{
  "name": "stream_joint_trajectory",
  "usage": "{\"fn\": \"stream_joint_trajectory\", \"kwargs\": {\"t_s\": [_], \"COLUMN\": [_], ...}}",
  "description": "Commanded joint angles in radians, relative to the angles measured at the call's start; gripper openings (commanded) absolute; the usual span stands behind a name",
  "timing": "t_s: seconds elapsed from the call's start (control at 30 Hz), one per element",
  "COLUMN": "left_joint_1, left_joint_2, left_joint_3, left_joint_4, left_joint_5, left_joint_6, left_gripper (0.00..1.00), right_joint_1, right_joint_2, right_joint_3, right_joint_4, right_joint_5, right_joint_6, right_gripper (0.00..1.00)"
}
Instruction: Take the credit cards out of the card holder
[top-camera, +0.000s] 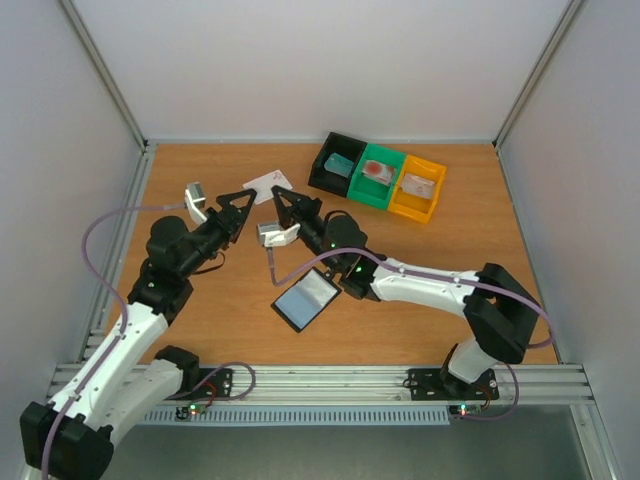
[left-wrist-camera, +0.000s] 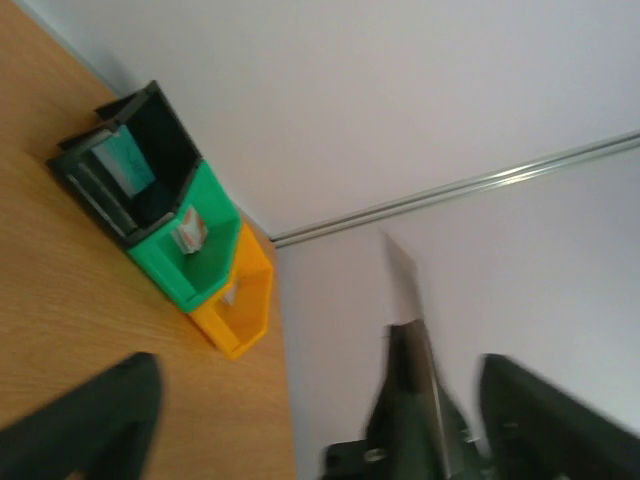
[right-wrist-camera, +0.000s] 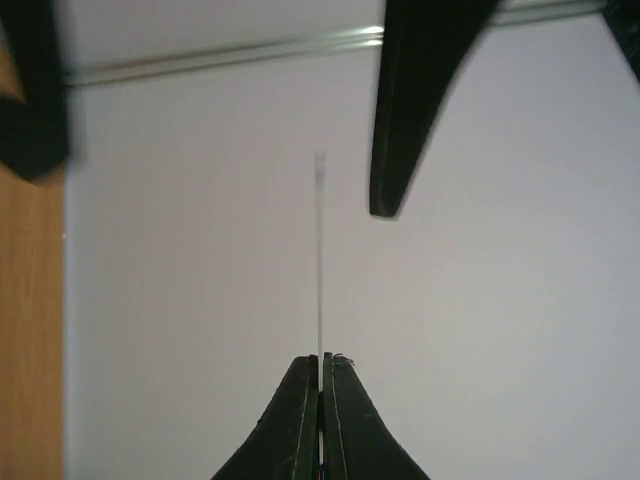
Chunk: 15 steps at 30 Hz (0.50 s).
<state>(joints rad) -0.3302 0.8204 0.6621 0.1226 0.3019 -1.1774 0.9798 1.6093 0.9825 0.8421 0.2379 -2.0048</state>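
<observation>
The black card holder (top-camera: 305, 298) lies open on the table, pale inner pocket up, beside my right forearm. My right gripper (top-camera: 280, 195) is shut on a whitish credit card (top-camera: 266, 183); it shows edge-on in the right wrist view (right-wrist-camera: 320, 260), rising from the closed fingertips (right-wrist-camera: 336, 372). My left gripper (top-camera: 240, 199) is open right next to that card, its jaws spread wide in the left wrist view (left-wrist-camera: 318, 368) with the card (left-wrist-camera: 402, 272) between them. A teal card (top-camera: 341, 165) lies in the black tray and a red card (top-camera: 376, 171) in the green tray.
The black tray (top-camera: 325, 172), green tray (top-camera: 372, 194) and orange tray (top-camera: 412, 207) stand in a row at the back right, also in the left wrist view (left-wrist-camera: 170, 160). White walls with metal rails enclose the table on three sides.
</observation>
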Motion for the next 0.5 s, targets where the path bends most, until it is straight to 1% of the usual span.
{"fn": "stream_joint_trajectory", "kwargs": {"t_s": [0.0,0.03,0.07,0.13,0.17,0.23,0.33,0.4,0.47], "left_joint_1": [0.008,0.011,0.014,0.026,0.034,0.061,0.105,0.122,0.133], "left_joint_2": [-0.053,-0.07,-0.089,-0.117,-0.125,-0.142,-0.156,-0.164,-0.176], "left_joint_3": [-0.071,-0.094,-0.114,-0.153,-0.187,-0.244,-0.309,-0.34,-0.361], "left_joint_4": [-0.014,-0.055,-0.135,-0.26,-0.294,-0.327,-0.331,-0.342,-0.352], "left_joint_5": [-0.055,-0.067,-0.095,-0.175,-0.233,-0.291,-0.299,-0.299,-0.299], "left_joint_6": [0.115,0.179,0.224,0.296,0.305,0.291,0.261,0.257,0.244], "left_gripper": [0.99,0.99,0.99,0.99,0.99,0.99,0.99,0.99,0.99], "right_joint_1": [-0.061,-0.116,-0.17,-0.301,-0.361,-0.461,-0.594,-0.653,-0.711], "right_joint_2": [-0.109,-0.127,-0.138,-0.125,-0.107,-0.069,0.022,0.074,0.127], "right_joint_3": [0.093,0.136,0.195,0.371,0.415,0.463,0.566,0.59,0.63], "right_joint_4": [-0.398,-0.566,-0.757,-1.198,-1.273,-1.365,-1.528,-1.551,-1.596], "right_joint_5": [0.114,0.115,0.095,-0.008,0.006,0.035,0.013,0.054,0.041], "right_joint_6": [0.209,0.298,0.419,0.624,0.683,0.714,0.763,0.738,0.732], "right_gripper": [0.01,0.01,0.01,0.01,0.01,0.01,0.01,0.01,0.01]}}
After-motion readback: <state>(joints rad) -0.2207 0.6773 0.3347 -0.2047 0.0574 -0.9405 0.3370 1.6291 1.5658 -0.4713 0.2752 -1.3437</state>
